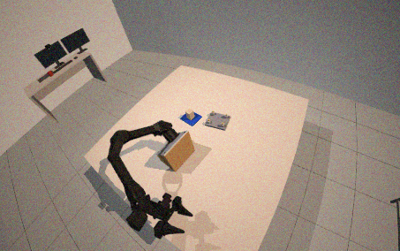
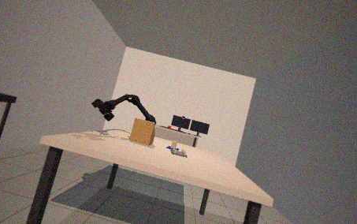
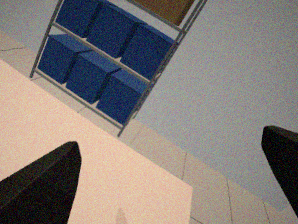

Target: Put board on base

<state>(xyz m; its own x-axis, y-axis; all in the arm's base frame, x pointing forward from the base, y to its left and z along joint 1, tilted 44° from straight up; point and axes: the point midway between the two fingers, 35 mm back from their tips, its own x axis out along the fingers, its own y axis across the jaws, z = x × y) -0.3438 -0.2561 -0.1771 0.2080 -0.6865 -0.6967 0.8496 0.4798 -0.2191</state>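
Note:
The blue board lies flat on the table, its pale square handle facing up. The grey base stands close beside it, to its right in the top view, with a narrow gap between them. Its four posts show small and blurred; the pins and the board's holes are too small to make out. My gripper is open and empty, raised high and far from both. The wrist view shows neither board nor base.
An orange-brown box stands near the arm's root, on the gripper's side of the board and base. The table edge shows in the exterior view. A rack of blue bins stands beyond the table in the wrist view.

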